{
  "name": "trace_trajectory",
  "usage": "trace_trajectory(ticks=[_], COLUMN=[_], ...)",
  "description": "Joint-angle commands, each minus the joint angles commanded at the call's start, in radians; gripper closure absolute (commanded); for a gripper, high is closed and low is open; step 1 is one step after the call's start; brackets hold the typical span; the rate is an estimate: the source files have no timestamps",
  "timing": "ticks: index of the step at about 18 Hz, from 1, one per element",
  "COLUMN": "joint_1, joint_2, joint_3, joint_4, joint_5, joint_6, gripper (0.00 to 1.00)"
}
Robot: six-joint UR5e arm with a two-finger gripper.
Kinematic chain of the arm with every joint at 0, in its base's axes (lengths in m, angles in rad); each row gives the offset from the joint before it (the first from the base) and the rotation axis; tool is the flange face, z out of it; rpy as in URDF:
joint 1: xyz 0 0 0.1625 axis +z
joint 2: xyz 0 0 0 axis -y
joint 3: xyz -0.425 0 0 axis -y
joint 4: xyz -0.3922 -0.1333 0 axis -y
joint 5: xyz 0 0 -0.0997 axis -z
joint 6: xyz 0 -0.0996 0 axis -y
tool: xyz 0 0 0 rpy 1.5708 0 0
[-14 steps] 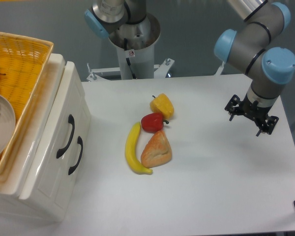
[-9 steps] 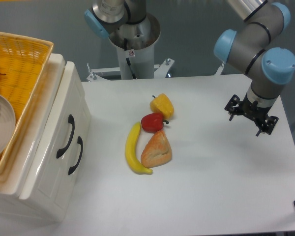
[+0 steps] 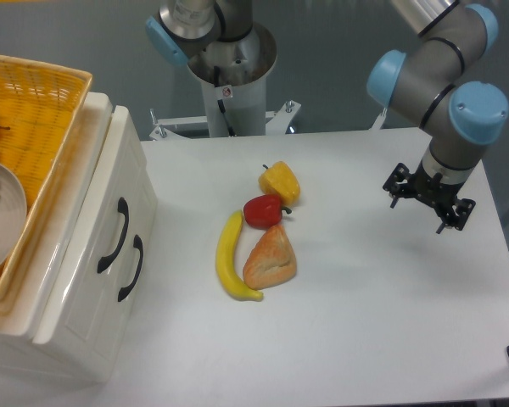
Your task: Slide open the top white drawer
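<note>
The top white drawer (image 3: pixel 97 222) sits shut in the cabinet at the left of the frame, its curved black handle (image 3: pixel 113 235) facing right, just above the lower drawer's handle (image 3: pixel 131 268). A banana (image 3: pixel 229 259), red pepper (image 3: pixel 264 210), yellow pepper (image 3: pixel 280 182) and pastry (image 3: pixel 271 259) lie mid-table between cabinet and arm. The gripper (image 3: pixel 425 197) hangs at the right of the frame, well apart from the drawer, holding nothing; the jaws stand wide open. A low crossing risks scattering the food, and the close-set handles invite hooking the wrong one.

The arm reaches in from the upper right, wrist bent down. Its gripper (image 3: pixel 429 197) hangs above the table, fingers spread.
</note>
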Motion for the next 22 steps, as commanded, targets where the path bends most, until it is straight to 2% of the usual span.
trace_trajectory(ticks=[3, 7, 9, 11, 14, 22], joint_1=[-0.011, -0.104, -0.141, -0.149, -0.172, -0.304], joint_2=[0.048, 0.086, 0.104, 0.123, 0.141, 0.155], joint_3=[-0.002, -0.002, -0.002, -0.002, 0.0, 0.003], joint_4=[-0.006, -0.012, -0.038, -0.095, -0.141, -0.141], joint_5=[0.003, 0.006, 0.006, 0.005, -0.003, -0.089], joint_6=[-0.055, -0.23, -0.284, -0.298, -0.351, -0.655], gripper=[0.0, 0.0, 0.0, 0.0, 0.0, 0.0])
